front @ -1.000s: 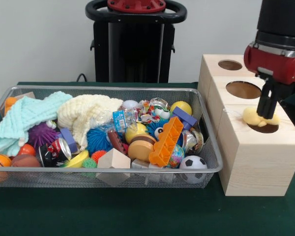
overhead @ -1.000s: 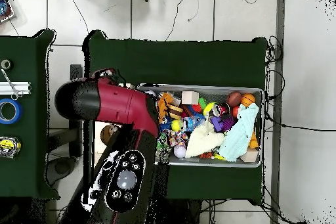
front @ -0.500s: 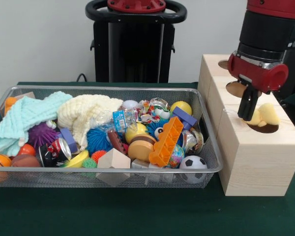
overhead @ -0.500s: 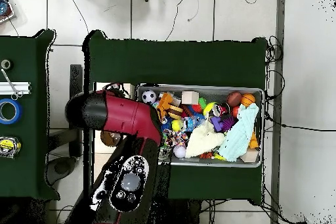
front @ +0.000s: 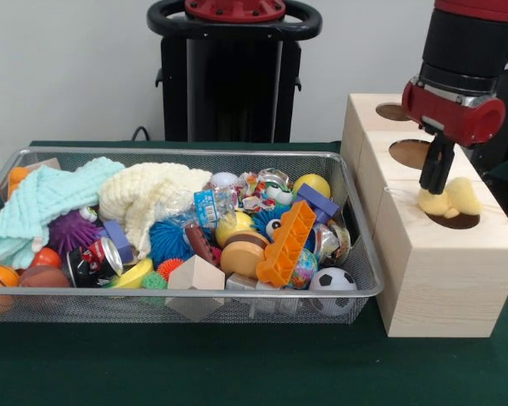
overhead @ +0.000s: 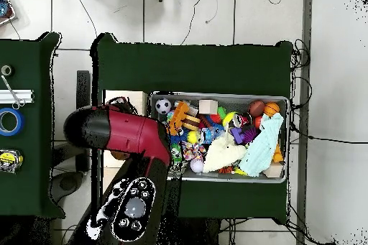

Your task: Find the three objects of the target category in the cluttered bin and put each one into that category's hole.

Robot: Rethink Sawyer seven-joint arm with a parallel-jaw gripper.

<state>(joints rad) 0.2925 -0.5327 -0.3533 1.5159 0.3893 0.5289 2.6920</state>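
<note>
Jaws: only one dark finger (front: 435, 169) showed clearly in the front view, pointing down beside the yellow toy; could not tell whether they were wide or narrow, or gripping anything. Gripper (front: 438, 188) hung just above the near end of the wooden box (front: 444, 279), at about 10 o'clock from the toy. Yellow soft toy (front: 450, 201) sat on the rim of the nearest hole (front: 457, 220), at the hole's 11 o'clock edge, partly over the opening but not dropped in. It touched or nearly touched the finger; hard to say which.

Outward: two more holes lay toward 12 o'clock along the box top, middle hole (front: 411, 153) and far hole (front: 394, 111), both looked empty. Red and black arm (overhead: 118, 131) covered the box in the overhead view, so no check from above. Wire bin (front: 356, 292) stood at 9 o'clock from the box, packed: orange brick (front: 286, 244), soccer ball (front: 333, 280), yellow ball (front: 311, 184), blue spiky ball (front: 168, 241), cream cloth (front: 149, 196), mint cloth (front: 42, 203).

Risks, judged: the toy looked perched, not seated, so it might stay on the rim or roll off the box. If the finger brushed it on the way up, it could drag the toy away from the hole. Soft plush could also snag on the hole edge. More target items probably still in the bin.
</note>
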